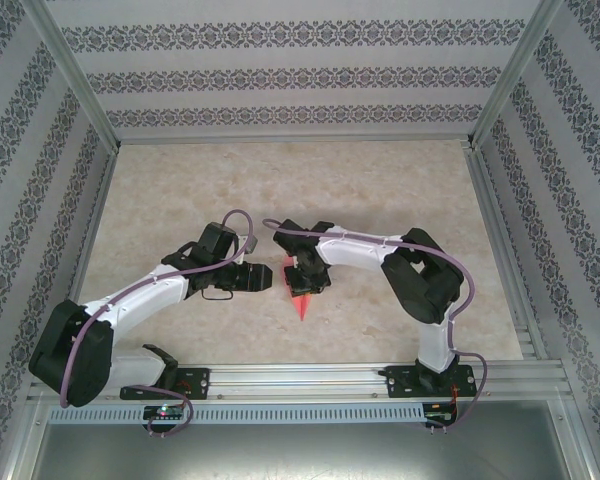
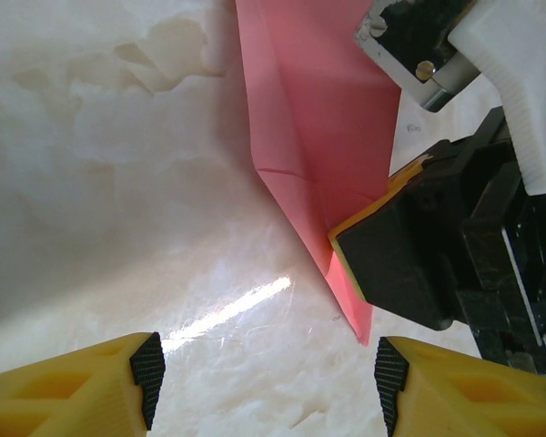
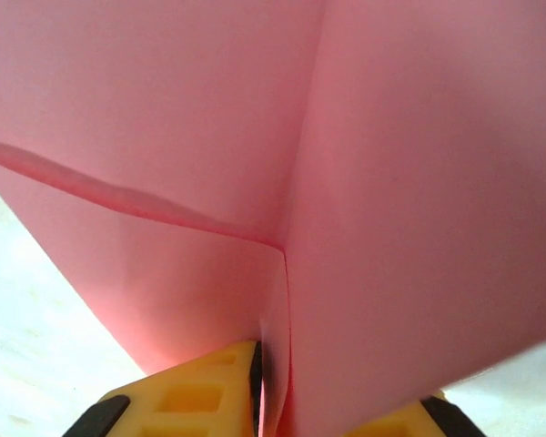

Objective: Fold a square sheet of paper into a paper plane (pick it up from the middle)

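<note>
The pink-red paper plane (image 1: 300, 300) is a folded, pointed shape whose tip points at the near edge of the table. In the left wrist view the paper plane (image 2: 318, 137) slants down to a sharp corner on the table. My right gripper (image 1: 302, 278) straddles its ridge from above. In the right wrist view the paper plane (image 3: 391, 182) rises between the fingers of the right gripper (image 3: 278, 401), and a thin gap shows beside the left pad. My left gripper (image 2: 264, 373) stands open just left of the paper, with nothing between its fingers, and is seen at the paper's left edge from above (image 1: 273, 278).
The marbled tabletop (image 1: 300, 190) stretches behind and to both sides of the arms. Patterned walls (image 1: 280, 80) and metal rails enclose it. The right gripper's black finger (image 2: 400, 264) sits close in front of the left gripper's right fingertip.
</note>
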Controlling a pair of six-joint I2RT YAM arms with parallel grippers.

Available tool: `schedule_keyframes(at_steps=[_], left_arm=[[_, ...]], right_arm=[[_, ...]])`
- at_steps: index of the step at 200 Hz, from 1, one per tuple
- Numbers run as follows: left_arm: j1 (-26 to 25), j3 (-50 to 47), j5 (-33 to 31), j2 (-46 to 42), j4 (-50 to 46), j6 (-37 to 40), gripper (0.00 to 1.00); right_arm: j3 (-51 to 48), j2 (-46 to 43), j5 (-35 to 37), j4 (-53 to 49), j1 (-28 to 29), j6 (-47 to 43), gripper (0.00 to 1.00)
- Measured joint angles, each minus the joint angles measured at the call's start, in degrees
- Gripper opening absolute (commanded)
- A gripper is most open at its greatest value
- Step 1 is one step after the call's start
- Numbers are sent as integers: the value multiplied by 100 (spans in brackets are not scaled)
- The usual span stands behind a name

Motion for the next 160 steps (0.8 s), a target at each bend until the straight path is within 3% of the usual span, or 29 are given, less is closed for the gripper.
schedule_keyframes(at_steps=[56,143,160], left_arm=[[33,-28,-24,13,-24,-9,66],[39,170,-566,-273,-743,2,67],[72,299,-822,-380,-903,59,75]], right_arm=[[87,24,243,4,223,291,20],[264,-166,326,-190,317,321,40],[240,-483,326,-229,254,278,43]])
